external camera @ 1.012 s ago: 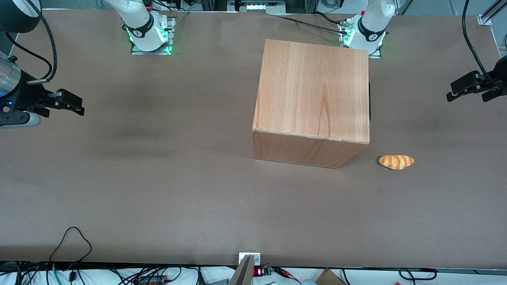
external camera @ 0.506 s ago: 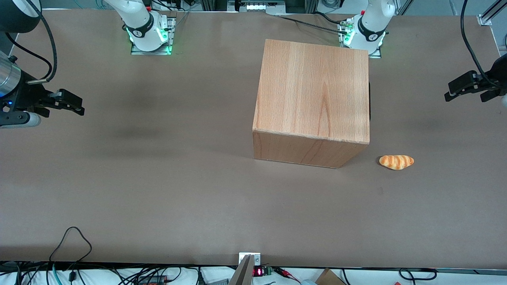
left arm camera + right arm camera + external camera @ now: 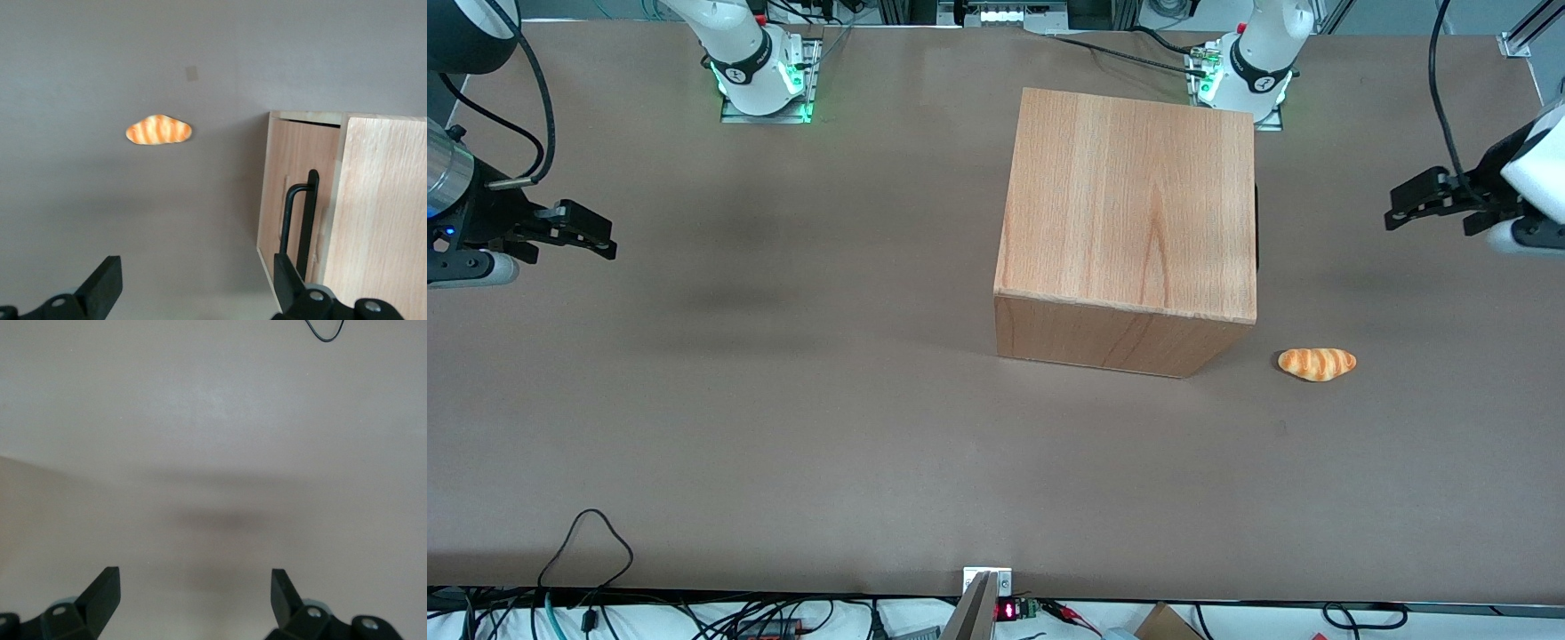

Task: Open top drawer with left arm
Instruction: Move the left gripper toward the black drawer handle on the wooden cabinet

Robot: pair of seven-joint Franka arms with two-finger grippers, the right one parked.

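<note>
A brown surface [image 3: 783,400] carries a wooden cabinet [image 3: 1129,222] and a bread roll [image 3: 1317,364] lying beside it toward the working arm's end. From the front only the cabinet's plain top and side are seen. The drawer face is revealed only in the left wrist view, where the top drawer [image 3: 293,180] is seen shut, with its black bar handle [image 3: 300,220]. The left arm's gripper [image 3: 1405,209] is held above the surface, well apart from the cabinet, fingers [image 3: 103,287] spread wide.

Even overhead light, soft diffuse shadows.
</note>
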